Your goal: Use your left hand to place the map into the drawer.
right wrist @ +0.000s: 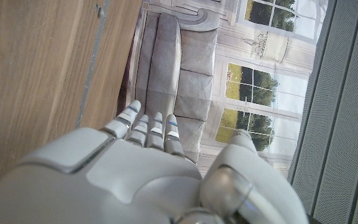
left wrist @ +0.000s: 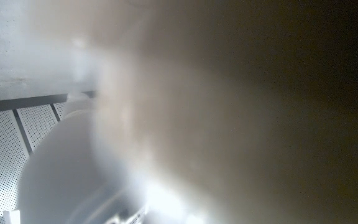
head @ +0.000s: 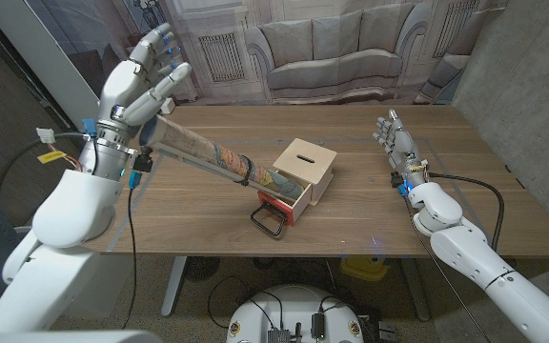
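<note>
The rolled map (head: 208,152) slants across the table, its far end in the pulled-out drawer (head: 290,197) of a small wooden box (head: 307,160). The map's other end sits by the heel of my left hand (head: 141,84), which is raised over the table's left edge with its fingers spread wide. I cannot tell whether the hand touches the map. The left wrist view is a pale and tan blur. My right hand (head: 394,138) stands at the table's right side with fingers straight and apart, holding nothing; its palm side shows in the right wrist view.
The drawer has a red front and a black loop handle (head: 267,222) that points toward the table's near edge. The wooden table (head: 370,205) has bare surface between the box and my right hand. A backdrop with a printed sofa (head: 341,57) hangs behind.
</note>
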`<state>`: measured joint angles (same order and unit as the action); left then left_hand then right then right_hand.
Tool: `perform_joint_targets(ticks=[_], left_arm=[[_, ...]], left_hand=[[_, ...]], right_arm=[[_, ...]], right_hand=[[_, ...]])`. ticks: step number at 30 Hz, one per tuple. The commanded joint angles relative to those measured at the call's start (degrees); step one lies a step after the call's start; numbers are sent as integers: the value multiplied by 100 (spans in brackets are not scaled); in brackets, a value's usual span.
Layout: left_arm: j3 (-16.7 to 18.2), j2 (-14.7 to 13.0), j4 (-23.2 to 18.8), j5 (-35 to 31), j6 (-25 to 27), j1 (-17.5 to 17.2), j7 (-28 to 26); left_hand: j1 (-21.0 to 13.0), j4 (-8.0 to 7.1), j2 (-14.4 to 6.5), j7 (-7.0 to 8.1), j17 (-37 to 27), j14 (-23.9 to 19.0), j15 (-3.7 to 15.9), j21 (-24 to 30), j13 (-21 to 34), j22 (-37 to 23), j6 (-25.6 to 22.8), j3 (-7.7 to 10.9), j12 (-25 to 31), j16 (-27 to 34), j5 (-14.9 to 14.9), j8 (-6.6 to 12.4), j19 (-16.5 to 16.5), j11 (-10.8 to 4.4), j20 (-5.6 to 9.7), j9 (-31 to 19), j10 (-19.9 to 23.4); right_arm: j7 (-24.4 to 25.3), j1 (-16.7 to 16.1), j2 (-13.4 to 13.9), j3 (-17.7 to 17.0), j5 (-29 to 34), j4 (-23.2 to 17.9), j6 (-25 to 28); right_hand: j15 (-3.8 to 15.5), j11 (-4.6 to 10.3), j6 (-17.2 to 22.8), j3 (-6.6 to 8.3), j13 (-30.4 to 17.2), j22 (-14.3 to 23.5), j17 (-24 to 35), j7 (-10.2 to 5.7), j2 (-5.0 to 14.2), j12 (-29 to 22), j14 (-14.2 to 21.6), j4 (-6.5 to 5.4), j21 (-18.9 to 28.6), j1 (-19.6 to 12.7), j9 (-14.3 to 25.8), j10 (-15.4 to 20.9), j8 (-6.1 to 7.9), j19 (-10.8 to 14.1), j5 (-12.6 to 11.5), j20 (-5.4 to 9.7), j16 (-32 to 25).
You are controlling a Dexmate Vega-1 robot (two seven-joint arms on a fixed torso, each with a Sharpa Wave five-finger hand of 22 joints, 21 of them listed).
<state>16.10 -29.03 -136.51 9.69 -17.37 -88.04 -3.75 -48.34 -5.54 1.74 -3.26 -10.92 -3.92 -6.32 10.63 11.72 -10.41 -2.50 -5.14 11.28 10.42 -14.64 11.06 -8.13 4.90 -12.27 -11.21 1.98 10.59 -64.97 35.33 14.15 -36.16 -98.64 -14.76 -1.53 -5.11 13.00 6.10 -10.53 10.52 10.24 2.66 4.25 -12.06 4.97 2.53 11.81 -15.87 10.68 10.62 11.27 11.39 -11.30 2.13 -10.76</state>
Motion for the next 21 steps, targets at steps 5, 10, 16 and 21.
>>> perform_joint_targets(ticks=[5,10,16,21], left_arm=[[3,-68,-146,-49,381,126,-55],[28,-38,-233,-108,433,49,-96],[144,64,-461,-254,459,-125,-158],[227,184,-620,-369,470,-247,-190]], left_hand=[[20,5,3,1,5,62,-8,56,8,-17,-50,-46,56,47,-30,44,17,6,-9,7,-18],[22,4,-1,0,5,71,-12,55,7,-16,-58,-50,59,46,-33,46,26,2,-9,8,-13],[23,3,-5,-18,6,76,-23,54,6,-16,-80,-54,60,46,-36,54,36,8,-9,8,-15],[24,3,-7,-13,6,80,-30,54,5,-16,-71,-57,61,46,-39,49,42,15,-8,8,-15]], right_arm=[[-33,-11,10,-38,-69,35,0],[-92,-2,15,-39,-76,94,-45],[-121,-10,6,-60,-102,134,-98],[-148,-12,-12,-65,-144,173,-116]], right_hand=[[-24,-5,-6,-3,-15,13,21,-4,33,-11,4,36,-15,-27,17,46,-9,54,16,54,16],[-24,-3,-8,-3,-15,13,21,-4,34,-11,3,37,-15,-28,17,45,-10,54,16,55,17],[-25,1,-9,-5,-15,13,21,-5,34,-10,5,38,-15,-27,17,44,-10,52,16,53,16],[-23,-1,-12,-7,-15,13,21,-3,33,-10,-1,38,-15,-25,17,45,-12,53,16,52,18]])
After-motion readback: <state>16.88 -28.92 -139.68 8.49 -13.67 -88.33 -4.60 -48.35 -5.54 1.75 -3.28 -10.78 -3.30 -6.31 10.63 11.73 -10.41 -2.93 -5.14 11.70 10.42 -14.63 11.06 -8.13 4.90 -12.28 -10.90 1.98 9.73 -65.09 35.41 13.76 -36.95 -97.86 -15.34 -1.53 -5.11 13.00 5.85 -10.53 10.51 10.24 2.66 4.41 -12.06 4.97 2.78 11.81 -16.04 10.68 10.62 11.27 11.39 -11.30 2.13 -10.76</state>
